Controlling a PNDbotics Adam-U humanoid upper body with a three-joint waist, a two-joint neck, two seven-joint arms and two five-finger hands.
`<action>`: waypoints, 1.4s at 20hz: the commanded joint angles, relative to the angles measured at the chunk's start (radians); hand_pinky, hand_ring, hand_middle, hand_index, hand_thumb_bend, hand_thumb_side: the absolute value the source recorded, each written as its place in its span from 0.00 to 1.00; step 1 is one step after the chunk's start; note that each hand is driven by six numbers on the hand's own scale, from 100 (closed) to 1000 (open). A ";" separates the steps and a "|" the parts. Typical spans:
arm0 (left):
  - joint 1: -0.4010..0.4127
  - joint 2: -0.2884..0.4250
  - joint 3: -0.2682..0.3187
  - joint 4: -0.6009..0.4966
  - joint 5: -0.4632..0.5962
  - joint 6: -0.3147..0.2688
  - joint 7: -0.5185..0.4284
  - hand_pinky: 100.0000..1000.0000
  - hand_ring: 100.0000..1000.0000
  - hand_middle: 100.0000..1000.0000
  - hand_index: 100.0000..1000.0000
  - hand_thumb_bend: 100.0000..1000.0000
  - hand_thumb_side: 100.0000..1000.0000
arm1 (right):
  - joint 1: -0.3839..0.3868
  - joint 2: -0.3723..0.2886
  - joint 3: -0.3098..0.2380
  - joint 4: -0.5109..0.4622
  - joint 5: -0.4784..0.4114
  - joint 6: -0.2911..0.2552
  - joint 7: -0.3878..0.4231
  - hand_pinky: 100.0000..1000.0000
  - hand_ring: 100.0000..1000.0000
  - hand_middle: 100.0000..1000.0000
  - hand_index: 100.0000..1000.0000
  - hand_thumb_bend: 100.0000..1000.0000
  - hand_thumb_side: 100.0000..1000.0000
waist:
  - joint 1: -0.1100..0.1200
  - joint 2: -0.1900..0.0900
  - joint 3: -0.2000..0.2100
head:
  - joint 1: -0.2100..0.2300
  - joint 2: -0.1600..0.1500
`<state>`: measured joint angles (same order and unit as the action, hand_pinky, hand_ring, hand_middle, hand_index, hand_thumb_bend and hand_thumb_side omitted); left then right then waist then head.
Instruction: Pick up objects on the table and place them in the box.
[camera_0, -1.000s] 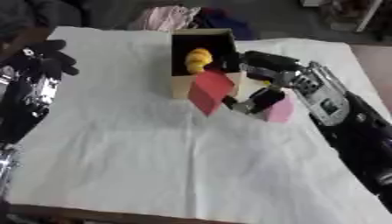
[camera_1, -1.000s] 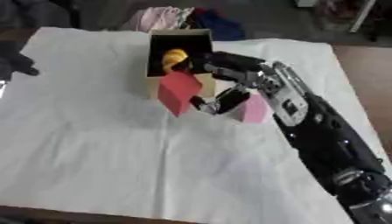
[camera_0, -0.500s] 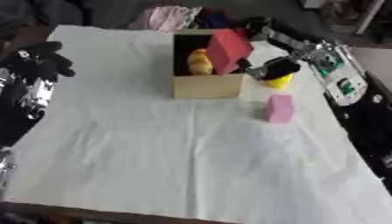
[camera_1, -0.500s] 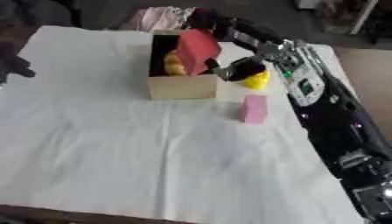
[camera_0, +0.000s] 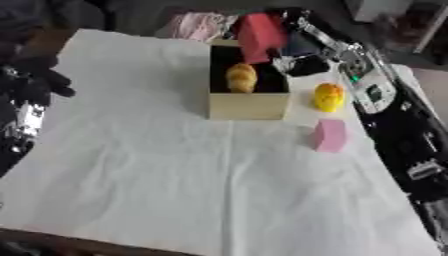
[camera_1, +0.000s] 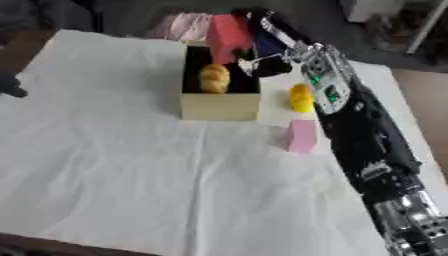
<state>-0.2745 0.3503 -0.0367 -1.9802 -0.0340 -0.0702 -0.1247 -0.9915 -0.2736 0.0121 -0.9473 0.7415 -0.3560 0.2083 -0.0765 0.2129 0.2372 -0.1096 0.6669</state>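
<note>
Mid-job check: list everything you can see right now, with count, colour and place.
Box: one, tan, open top, far centre of the table.
Rounded object: one, orange-yellow, inside the box.
Red block: one, held above the box's far right corner.
Yellow object: one, on the cloth just right of the box.
Pink block: one, on the cloth, nearer than the yellow object.
Cloth: one, white, covering the table.
Fabric pile: pink and dark, beyond the cloth's far edge.
Right robot hand: curled round the red block.
Left robot hand: black, at the left edge, grip unclear.

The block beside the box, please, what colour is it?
Pink block, clearest in the left eye view.
</note>
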 joint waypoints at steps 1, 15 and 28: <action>-0.019 0.005 -0.004 -0.020 0.009 -0.003 -0.010 0.82 0.58 0.55 0.80 0.00 0.58 | -0.021 0.021 -0.009 0.039 0.090 0.020 -0.048 0.77 0.77 0.64 1.00 0.00 0.11 | -0.009 0.001 0.006 | -0.019 -0.018; -0.018 0.004 -0.002 -0.020 0.009 0.001 -0.010 0.82 0.58 0.55 0.80 0.00 0.58 | -0.018 0.046 0.023 0.079 0.257 -0.033 0.059 0.90 0.91 0.92 1.00 0.00 0.14 | -0.016 -0.004 0.015 | -0.029 -0.022; 0.005 0.008 0.006 -0.020 0.002 0.008 -0.002 0.82 0.58 0.55 0.80 0.00 0.58 | -0.034 -0.022 0.087 0.020 0.213 -0.061 0.347 0.98 0.99 1.00 1.00 0.00 0.62 | -0.015 -0.021 -0.017 | -0.015 -0.012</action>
<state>-0.2636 0.3429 -0.0390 -1.9803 -0.0282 -0.0643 -0.1283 -1.0213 -0.2725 0.0831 -0.9226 0.9515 -0.4143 0.5259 -0.0836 0.2146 0.2201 -0.1282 0.6583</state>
